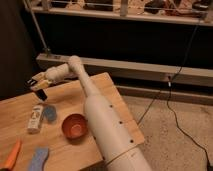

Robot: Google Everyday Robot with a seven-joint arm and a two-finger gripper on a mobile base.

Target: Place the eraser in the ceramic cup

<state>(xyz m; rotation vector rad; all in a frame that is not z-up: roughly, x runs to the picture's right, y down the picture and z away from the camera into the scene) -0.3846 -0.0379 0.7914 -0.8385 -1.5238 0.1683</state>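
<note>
Camera view: the gripper hangs over the table's far edge, pinched shut on the eraser beneath it. The cup sits nearer the camera, touching the bottle. Released here, the eraser would likely miss the cup.

wood table w/ white bottle, ceramic cup, orange bowl, orange tool, blue-grey tool; gripper above far-left edge.

No text readable — bottle label blurred. Gripper over table's far-left edge — clasping eraser.
</note>
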